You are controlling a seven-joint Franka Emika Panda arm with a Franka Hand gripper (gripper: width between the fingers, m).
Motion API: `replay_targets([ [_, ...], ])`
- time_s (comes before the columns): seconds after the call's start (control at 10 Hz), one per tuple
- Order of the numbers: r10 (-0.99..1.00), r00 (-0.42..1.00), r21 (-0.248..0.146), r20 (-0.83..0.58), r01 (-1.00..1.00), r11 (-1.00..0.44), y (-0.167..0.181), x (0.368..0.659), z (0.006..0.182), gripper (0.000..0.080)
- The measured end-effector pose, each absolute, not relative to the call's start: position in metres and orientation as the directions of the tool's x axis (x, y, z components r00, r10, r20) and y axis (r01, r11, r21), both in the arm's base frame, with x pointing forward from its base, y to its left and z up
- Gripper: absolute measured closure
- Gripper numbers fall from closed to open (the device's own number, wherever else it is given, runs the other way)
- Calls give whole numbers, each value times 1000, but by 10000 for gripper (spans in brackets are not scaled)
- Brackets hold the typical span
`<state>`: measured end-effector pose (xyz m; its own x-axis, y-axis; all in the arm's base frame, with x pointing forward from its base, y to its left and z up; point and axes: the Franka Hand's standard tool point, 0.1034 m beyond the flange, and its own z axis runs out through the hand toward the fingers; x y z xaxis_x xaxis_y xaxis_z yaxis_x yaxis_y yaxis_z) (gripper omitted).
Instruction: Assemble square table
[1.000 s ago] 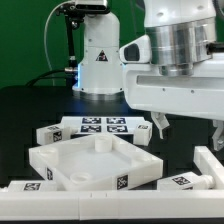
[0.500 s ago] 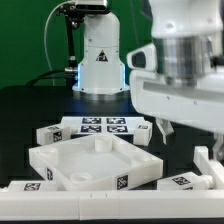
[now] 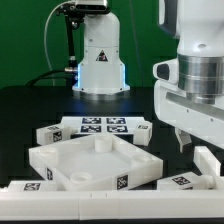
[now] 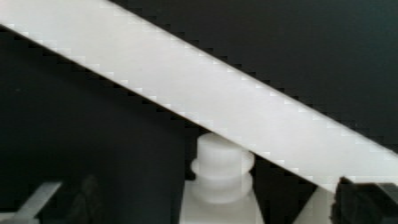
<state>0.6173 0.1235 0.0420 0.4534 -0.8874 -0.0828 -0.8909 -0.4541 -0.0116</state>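
Jaws spread wide, gripping nothing. Wrist view: a white leg (image 4: 217,175) lies between the two fingers (image 4: 50,200), clear of both. Its peg end reaches a broad white band (image 4: 231,90) crossing diagonally; can't tell which part that is. Exterior view: arm hangs over the dark surface (image 3: 25,110) at that view's right. Square tabletop (image 3: 90,160) lies flat, rim up, touching the marker board (image 3: 100,126) behind it.
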Motion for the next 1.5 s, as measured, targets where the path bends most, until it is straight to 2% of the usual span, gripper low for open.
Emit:
replay_targets([
  [0.5,-899,432,1,-67,-901,-433,97,619,27,150],
  [0.9,-901,429,17,-65,-902,-431,110,612,14,150],
  [1.1,-900,430,18,-65,-902,-432,109,611,13,150],
  [1.3,-900,430,18,-65,-902,-432,109,611,13,400],
  [1.4,-900,430,18,-65,-902,-432,109,611,13,400],
  [1.5,-900,430,18,-65,-902,-432,109,612,13,590],
])
